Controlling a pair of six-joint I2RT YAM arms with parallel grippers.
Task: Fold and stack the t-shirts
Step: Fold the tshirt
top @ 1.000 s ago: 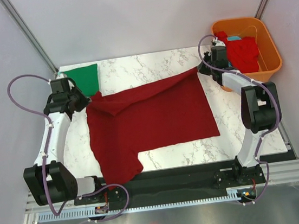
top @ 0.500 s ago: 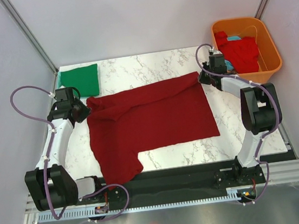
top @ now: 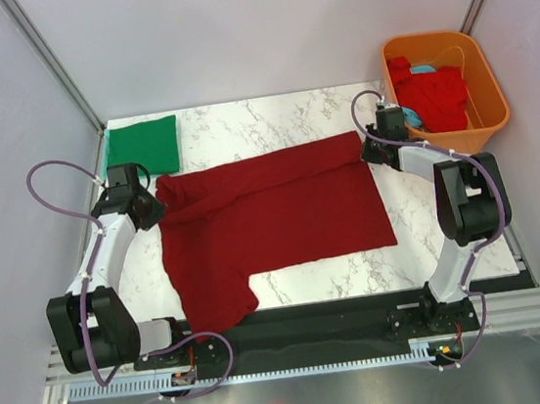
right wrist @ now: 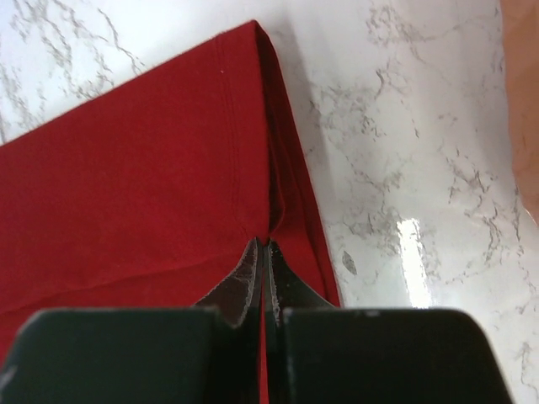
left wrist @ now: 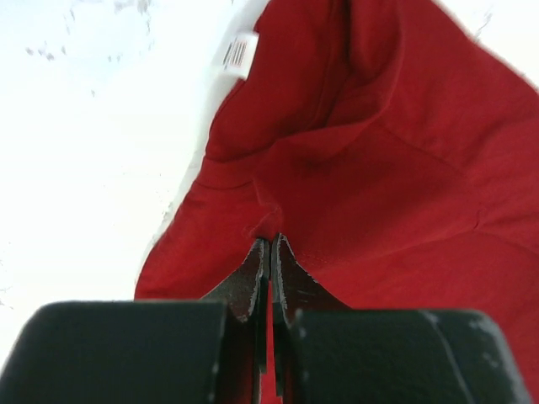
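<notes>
maroon t-shirt (top: 272, 221) lies spread at the centre of the table (top: 270, 118), with a fold running along its far edge. left gripper (left wrist: 269, 246): jaws closed, pinching the bunched cloth at the shirt's 9 o'clock side; a white label (left wrist: 241, 53) shows at the cloth edge beyond. right gripper (right wrist: 263, 242): jaws closed, pinching the hemmed corner at the shirt's 2 o'clock. green t-shirt (top: 143, 146), folded, rests at the table's 10 o'clock corner, apart from the maroon one. orange tub (top: 489, 96) stands at the table's 2 o'clock corner, holding a red t-shirt (top: 437, 95) and a light blue cloth (top: 421, 69).
</notes>
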